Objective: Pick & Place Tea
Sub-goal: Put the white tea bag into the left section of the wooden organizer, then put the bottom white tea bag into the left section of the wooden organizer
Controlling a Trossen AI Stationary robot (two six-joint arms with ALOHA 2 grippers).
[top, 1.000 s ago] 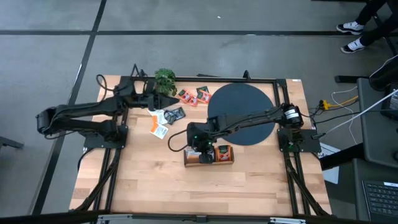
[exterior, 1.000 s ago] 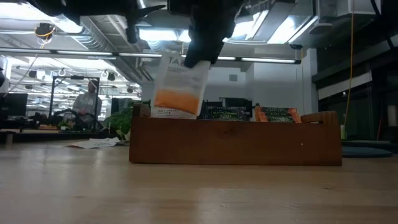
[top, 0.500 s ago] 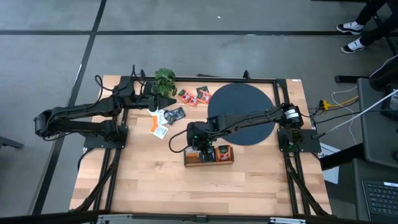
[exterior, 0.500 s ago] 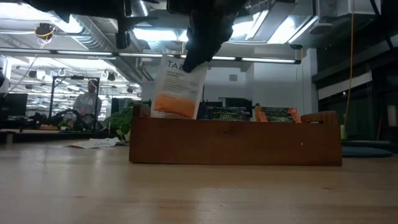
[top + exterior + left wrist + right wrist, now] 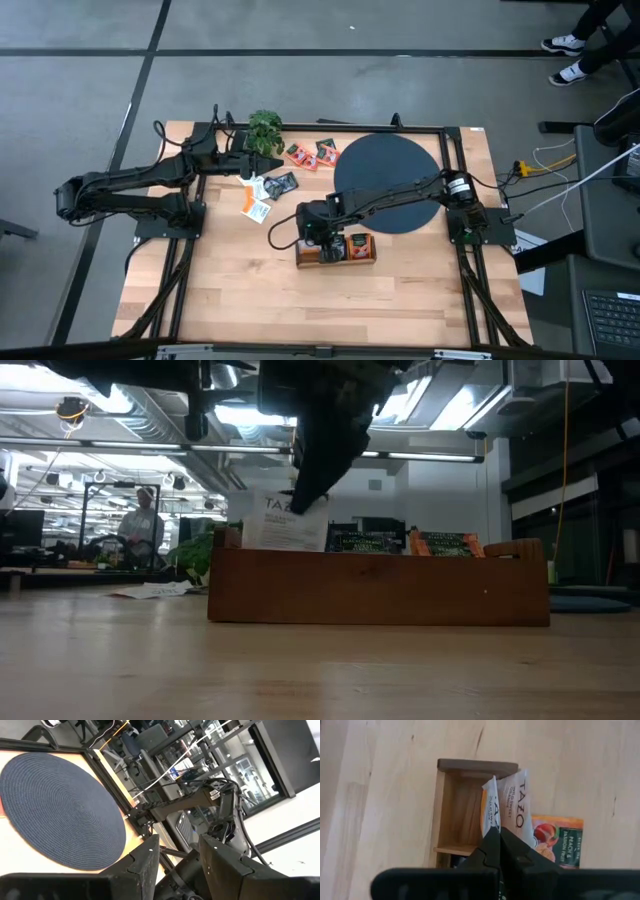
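Where the white packet (image 5: 285,523) with orange print dips into the end compartment of the wooden tray (image 5: 378,591), pinched at its top edge between the closed fingertips of the right gripper (image 5: 498,836); seen from the right wrist as two white sheets (image 5: 509,810) pressed together, lettering running lengthwise away from the fingers, lower end down inside the open slot; standing near upright in the low view, long axis roughly vertical, leaning slightly, upper edge up at the fingers, lower half hidden behind the tray's front wall; just beside it, in the next compartments, dark-and-teal and orange packets (image 5: 400,543) standing on edge; in the right wrist view an orange peach-printed packet (image 5: 555,840) lying right against the white one.

Farther out, on the bare wood toward the left arm, loose packets: a white-and-orange one (image 5: 256,208), dark ones (image 5: 280,184), and orange-red ones (image 5: 310,155) beside the black disc (image 5: 385,182); a small green plant (image 5: 265,127) at the far edge.

Left gripper (image 5: 270,163) hovering near the plant and loose packets, fingers (image 5: 145,865) parted, holding nothing.

Beyond the table in the low view, a person (image 5: 141,518) in the room.
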